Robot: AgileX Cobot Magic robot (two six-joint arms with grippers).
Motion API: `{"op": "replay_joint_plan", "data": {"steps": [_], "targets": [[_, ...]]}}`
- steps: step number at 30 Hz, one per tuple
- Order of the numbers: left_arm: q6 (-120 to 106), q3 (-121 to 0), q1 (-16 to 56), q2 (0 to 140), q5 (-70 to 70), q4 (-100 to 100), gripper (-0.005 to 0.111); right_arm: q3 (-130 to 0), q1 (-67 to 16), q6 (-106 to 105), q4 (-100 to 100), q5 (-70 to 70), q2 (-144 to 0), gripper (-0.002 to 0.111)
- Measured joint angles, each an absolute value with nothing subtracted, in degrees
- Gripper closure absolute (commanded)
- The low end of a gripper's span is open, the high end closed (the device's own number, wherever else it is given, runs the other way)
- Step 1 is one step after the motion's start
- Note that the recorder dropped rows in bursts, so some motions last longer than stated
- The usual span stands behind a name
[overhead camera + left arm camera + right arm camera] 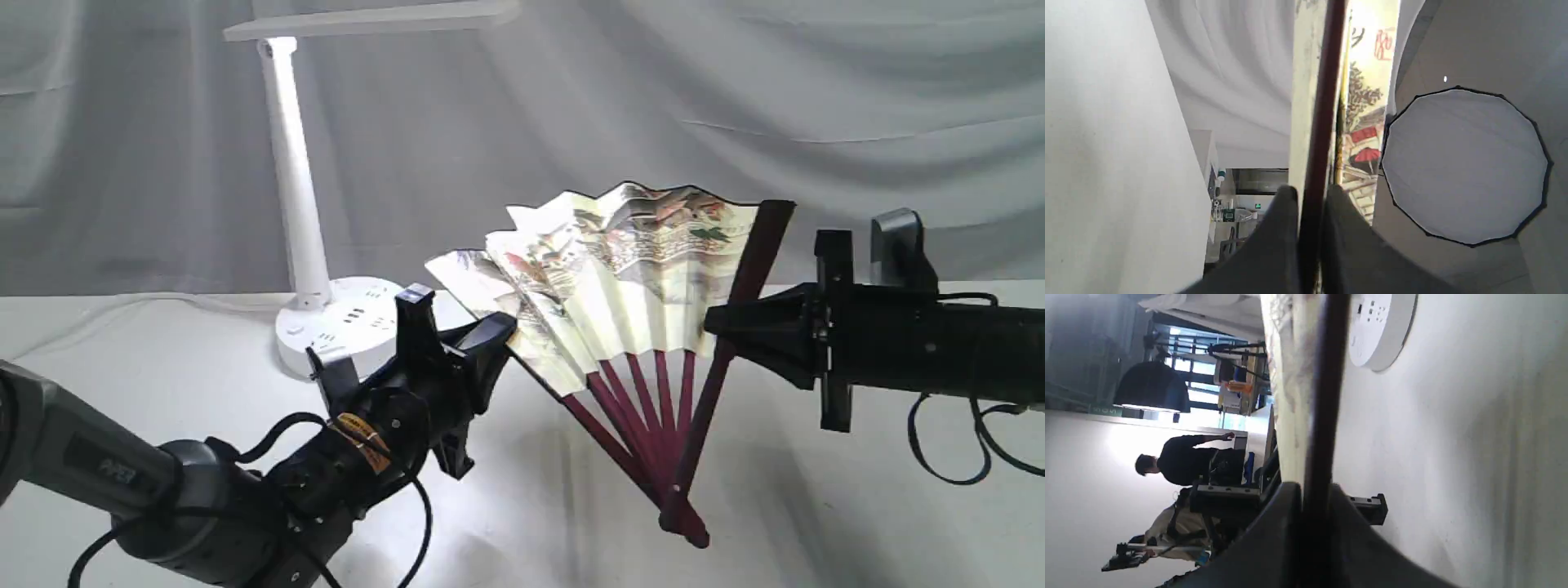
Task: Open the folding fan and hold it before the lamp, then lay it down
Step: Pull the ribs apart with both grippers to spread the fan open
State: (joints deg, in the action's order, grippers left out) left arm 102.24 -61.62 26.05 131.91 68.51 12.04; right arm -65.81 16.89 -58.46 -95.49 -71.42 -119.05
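Fan (645,269) edges pinched by both tools, half-spread.

The cream pleated paper folding fan with maroon wooden ribs (637,278) is held partly spread, pivot down above the white counter (816,506), between the left end effector (500,331) and right end effector (712,322). The white desk lamp with round base (326,318) stands behind the left end effector.
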Motion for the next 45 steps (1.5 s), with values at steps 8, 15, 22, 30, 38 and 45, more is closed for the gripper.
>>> {"op": "replay_joint_plan", "data": {"steps": [8, 15, 22, 30, 38, 45], "targets": [[100.3, -61.6, 30.5, 131.9, 68.0, 1.3, 0.107, -65.8, 21.6, -58.3, -95.6, -71.6, -119.0, 0.108], [96.2, -61.6, 34.9, 131.9, 67.6, -9.2, 0.107, -65.8, 25.6, -58.1, -95.9, -72.0, -119.0, 0.108], [95.2, -61.6, 36.3, 131.9, 67.5, -12.4, 0.107, -65.8, 29.6, -58.1, -96.4, -72.0, -119.0, 0.108], [94.3, -61.6, 38.3, 131.9, 67.4, -15.7, 0.107, -65.8, 34.1, -57.7, -97.3, -72.0, -119.0, 0.108], [91.7, -61.6, 40.7, 131.9, 67.3, -21.6, 0.107, -65.8, 36.5, -57.4, -97.3, -72.1, -119.0, 0.108], [91.4, -61.6, 41.0, 131.9, 67.3, -22.2, 0.107, -65.8, 38.3, -57.4, -97.2, -72.6, -119.0, 0.108]]}}
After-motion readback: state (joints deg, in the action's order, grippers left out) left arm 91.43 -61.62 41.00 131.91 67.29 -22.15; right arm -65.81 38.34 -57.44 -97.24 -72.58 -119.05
